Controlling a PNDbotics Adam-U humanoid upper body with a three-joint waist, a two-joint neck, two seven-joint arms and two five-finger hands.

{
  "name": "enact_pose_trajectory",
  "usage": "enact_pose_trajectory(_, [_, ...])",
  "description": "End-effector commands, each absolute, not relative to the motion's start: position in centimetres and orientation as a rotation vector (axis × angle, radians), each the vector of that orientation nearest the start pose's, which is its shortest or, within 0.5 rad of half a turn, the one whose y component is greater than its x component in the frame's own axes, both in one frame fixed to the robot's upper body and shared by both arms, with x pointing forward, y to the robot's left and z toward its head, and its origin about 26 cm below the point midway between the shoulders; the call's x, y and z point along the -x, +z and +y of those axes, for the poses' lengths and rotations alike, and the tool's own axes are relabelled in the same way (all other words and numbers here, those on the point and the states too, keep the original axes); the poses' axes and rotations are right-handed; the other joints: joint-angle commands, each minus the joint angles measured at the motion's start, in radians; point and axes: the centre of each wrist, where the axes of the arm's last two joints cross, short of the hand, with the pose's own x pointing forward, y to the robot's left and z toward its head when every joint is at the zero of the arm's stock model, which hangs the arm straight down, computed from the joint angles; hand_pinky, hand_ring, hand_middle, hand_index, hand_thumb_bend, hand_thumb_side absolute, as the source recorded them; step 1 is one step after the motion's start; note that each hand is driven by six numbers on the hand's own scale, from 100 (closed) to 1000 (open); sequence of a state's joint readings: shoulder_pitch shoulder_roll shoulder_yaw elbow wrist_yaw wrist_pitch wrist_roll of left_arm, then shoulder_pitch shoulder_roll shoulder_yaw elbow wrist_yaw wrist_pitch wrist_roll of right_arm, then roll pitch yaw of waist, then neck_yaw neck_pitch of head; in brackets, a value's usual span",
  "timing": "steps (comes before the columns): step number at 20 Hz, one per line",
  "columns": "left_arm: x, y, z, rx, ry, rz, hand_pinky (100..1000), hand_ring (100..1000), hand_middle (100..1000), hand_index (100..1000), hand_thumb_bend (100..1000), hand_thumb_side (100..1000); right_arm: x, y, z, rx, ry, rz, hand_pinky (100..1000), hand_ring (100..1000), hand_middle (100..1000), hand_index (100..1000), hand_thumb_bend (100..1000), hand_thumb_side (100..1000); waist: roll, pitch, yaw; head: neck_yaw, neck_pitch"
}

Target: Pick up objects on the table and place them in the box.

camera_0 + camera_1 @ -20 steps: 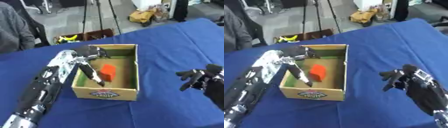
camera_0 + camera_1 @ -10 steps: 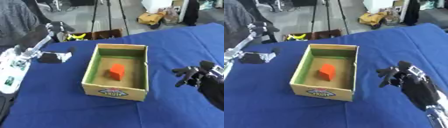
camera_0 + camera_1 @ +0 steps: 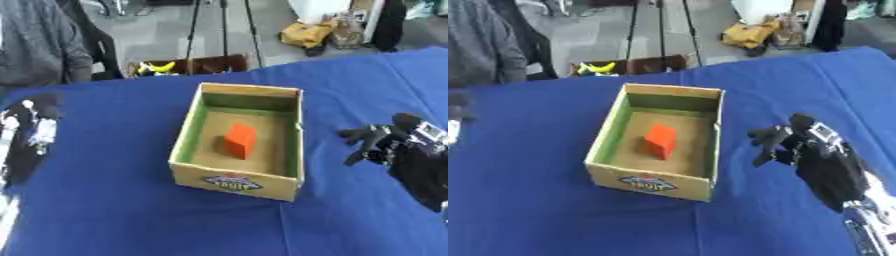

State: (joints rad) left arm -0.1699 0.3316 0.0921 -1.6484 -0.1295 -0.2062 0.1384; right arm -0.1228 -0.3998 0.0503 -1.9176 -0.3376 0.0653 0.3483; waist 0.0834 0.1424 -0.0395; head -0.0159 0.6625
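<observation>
A cardboard box (image 3: 234,182) with green inner walls stands open in the middle of the blue table. One orange block (image 3: 240,141) lies on its floor, near the centre. My left hand (image 3: 33,127) shows blurred at the left edge, well away from the box and holding nothing that I can make out. On the other side, my right hand (image 3: 796,146) hovers just beside the box's right wall, fingers spread and empty. I see no loose objects on the cloth.
The blue tablecloth (image 3: 122,215) stretches all around the box. Beyond the far edge a person in grey (image 3: 39,45) sits at the upper left. Tripod legs (image 3: 220,30), a floor crate with yellow things (image 3: 171,66) and a yellow item (image 3: 308,34) lie behind.
My left arm has pulled out of the box and swung back to the left edge. The orange block stays in the box. The camera has shifted; my right hand keeps its place.
</observation>
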Motion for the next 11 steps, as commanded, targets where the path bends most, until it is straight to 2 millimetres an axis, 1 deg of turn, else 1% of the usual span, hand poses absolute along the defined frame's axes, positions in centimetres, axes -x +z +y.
enact_pose_trajectory(1, [-31.28, 8.75, 33.17, -0.449, -0.124, -2.054, 672, 642, 678, 812, 115, 970, -28.68, 14.36, -28.49, -0.342, 0.566, -1.895, 607, 885, 617, 547, 100, 1000, -0.006, -0.010, 0.001, -0.004, -0.007])
enact_pose_trajectory(5, [-31.13, 8.43, 32.77, -0.387, -0.090, -2.065, 668, 638, 675, 811, 126, 982, -28.67, 14.36, -28.53, -0.343, 0.558, -1.898, 607, 885, 617, 547, 100, 1000, -0.009, -0.012, 0.004, -0.002, -0.007])
enact_pose_trajectory(11, [-31.05, 7.75, 32.37, -0.319, -0.091, -2.053, 664, 633, 671, 809, 133, 992, -28.65, 14.32, -28.58, -0.343, 0.552, -1.896, 607, 886, 617, 547, 100, 1000, -0.007, -0.016, 0.002, 0.001, -0.005])
